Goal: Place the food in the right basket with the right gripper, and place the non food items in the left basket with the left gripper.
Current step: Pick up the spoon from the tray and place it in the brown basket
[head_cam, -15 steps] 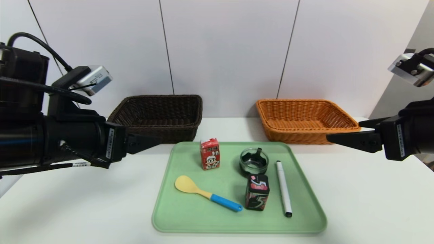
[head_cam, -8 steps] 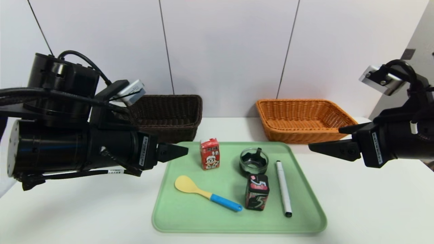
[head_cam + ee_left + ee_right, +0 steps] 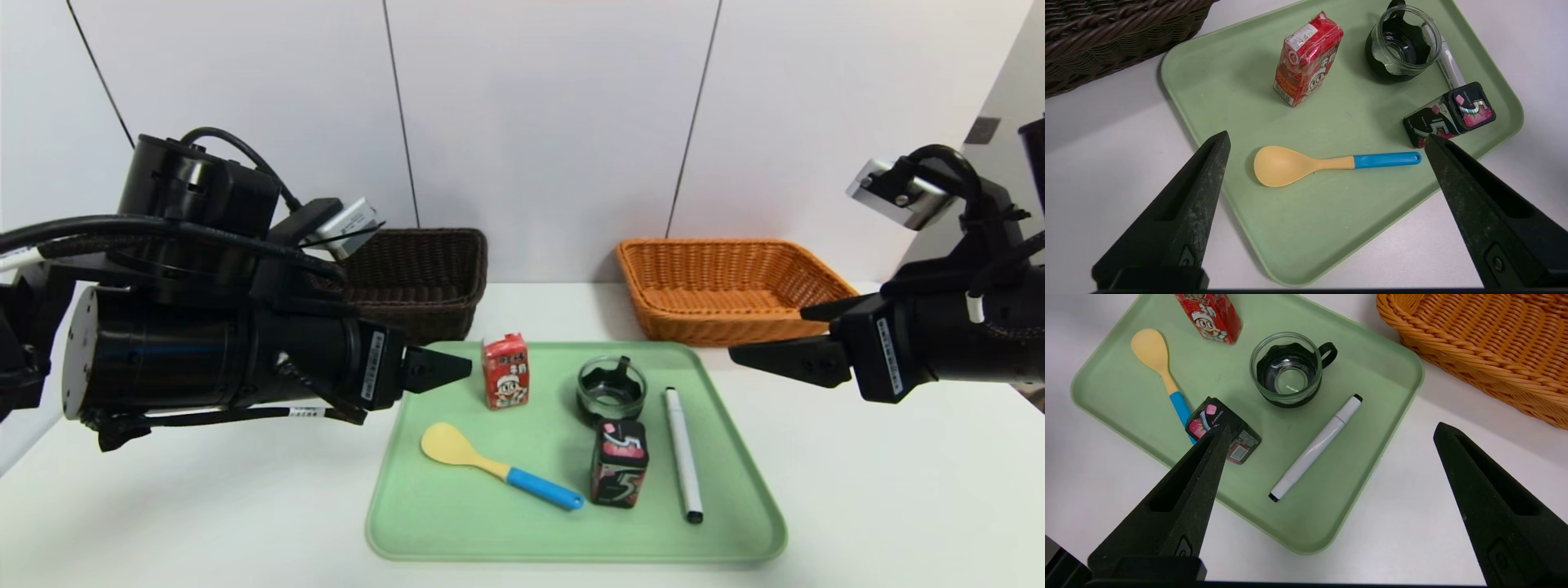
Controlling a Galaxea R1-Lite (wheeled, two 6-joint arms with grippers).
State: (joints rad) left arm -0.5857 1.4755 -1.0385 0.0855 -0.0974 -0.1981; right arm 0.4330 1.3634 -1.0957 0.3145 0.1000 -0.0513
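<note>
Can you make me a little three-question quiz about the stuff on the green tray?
1. True or false: the spoon has a blue handle.
2. Which thing lies closest to the marker pen? A) the red milk carton B) the glass cup C) the brown basket
3. Fill in: both the left gripper and the right gripper have their fingers ____.

Key: 1 true; 2 B; 3 open.
</note>
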